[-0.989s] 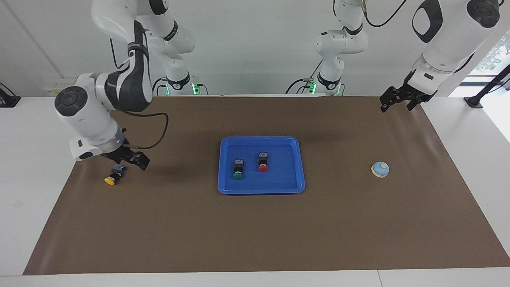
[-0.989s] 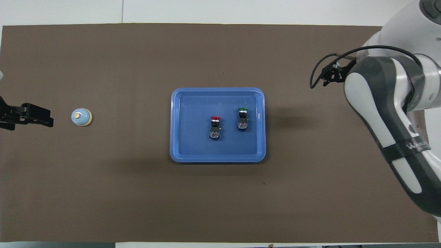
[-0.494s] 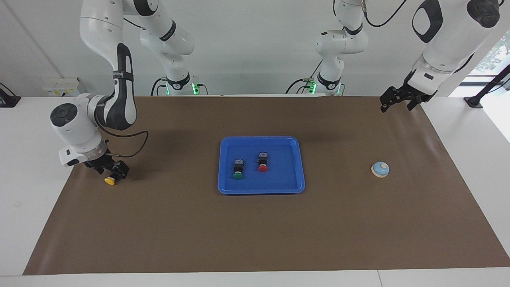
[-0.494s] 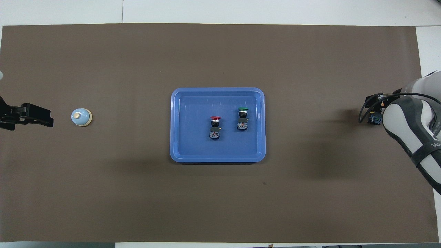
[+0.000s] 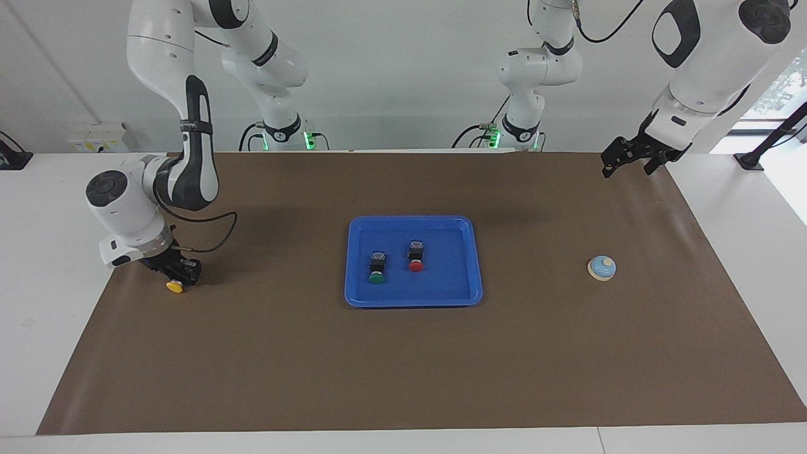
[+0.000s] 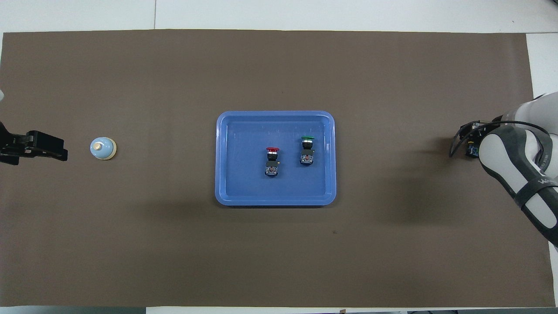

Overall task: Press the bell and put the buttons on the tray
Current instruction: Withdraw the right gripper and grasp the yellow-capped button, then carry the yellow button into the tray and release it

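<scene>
The yellow button (image 5: 174,287) lies on the brown mat toward the right arm's end of the table. My right gripper (image 5: 181,272) is down at the mat and shut on its black body; in the overhead view the right arm hides most of the button (image 6: 470,150). The green button (image 5: 377,268) and the red button (image 5: 415,257) lie side by side in the blue tray (image 5: 449,287) at the table's middle. The bell (image 5: 602,268) stands toward the left arm's end. My left gripper (image 5: 627,168) waits open, raised near that end's edge, apart from the bell.
A brown mat (image 5: 403,366) covers most of the white table. Both arm bases stand at the robots' edge. A black stand (image 5: 750,161) sits on the white table past the mat, near the left gripper.
My right gripper came down onto the yellow button and shut on its body. The left arm, the bell, the tray and the other two buttons have not moved.
</scene>
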You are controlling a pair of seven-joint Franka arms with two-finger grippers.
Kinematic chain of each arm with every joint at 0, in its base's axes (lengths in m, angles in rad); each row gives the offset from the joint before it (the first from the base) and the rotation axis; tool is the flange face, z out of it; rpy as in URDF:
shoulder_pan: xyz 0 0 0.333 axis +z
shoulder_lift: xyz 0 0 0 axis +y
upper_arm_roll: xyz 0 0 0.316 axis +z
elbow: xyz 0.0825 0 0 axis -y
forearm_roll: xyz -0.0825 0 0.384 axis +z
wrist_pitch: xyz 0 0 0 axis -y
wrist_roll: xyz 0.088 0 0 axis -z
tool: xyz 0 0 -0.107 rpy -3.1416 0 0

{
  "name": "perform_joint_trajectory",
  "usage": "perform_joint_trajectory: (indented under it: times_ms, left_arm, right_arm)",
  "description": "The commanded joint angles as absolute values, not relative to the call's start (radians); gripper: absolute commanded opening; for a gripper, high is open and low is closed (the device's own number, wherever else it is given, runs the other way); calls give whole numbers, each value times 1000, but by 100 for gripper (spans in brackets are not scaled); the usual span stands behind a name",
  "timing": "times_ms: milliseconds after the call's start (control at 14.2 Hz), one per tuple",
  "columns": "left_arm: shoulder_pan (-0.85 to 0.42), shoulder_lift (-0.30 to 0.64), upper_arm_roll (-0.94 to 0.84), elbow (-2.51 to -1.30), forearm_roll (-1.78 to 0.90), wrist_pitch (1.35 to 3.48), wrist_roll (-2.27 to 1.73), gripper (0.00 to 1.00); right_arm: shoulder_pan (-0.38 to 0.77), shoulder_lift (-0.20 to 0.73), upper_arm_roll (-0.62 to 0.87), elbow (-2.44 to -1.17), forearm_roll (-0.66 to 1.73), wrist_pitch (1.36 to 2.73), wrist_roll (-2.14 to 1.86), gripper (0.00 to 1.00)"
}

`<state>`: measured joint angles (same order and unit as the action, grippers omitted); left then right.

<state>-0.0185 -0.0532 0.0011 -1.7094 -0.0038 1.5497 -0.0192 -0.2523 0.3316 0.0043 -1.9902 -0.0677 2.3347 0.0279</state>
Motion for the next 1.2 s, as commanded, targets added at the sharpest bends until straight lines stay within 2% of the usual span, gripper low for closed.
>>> perform_joint_trajectory:
  times_ms: [0, 71, 212, 282, 424, 565, 847, 1130]
  left_arm:
    - [-21, -63, 6, -1709, -5, 1548, -23, 100]
    - [-21, -63, 6, -1709, -5, 1548, -23, 100]
    - [-21, -64, 6, -1707, -5, 1548, -23, 100]
    - [-21, -63, 6, -1709, -5, 1548, -23, 100]
    - [-21, -63, 6, -1709, -5, 1548, -23, 100]
    - [-21, -63, 8, -1709, -5, 1548, -23, 100]
    - [-21, -63, 6, -1709, -5, 1548, -23, 100]
    - [-21, -63, 6, -1709, -5, 1548, -23, 100]
  right_arm:
    - [-264, 322, 20, -1994, -77, 2327, -1, 0]
    - [-255, 322, 21, -1973, -77, 2297, -2, 0]
    - [-201, 321, 32, -1861, -72, 2145, 18, 0]
    - [-148, 325, 32, -1776, -69, 2041, 72, 0]
    - [-4, 391, 32, -1529, -64, 1791, 281, 0]
    - [156, 443, 34, -1373, -43, 1663, 488, 0]
    - [406, 474, 32, -1329, 44, 1683, 740, 0]
    - [581, 575, 32, -1313, 74, 1850, 945, 0]
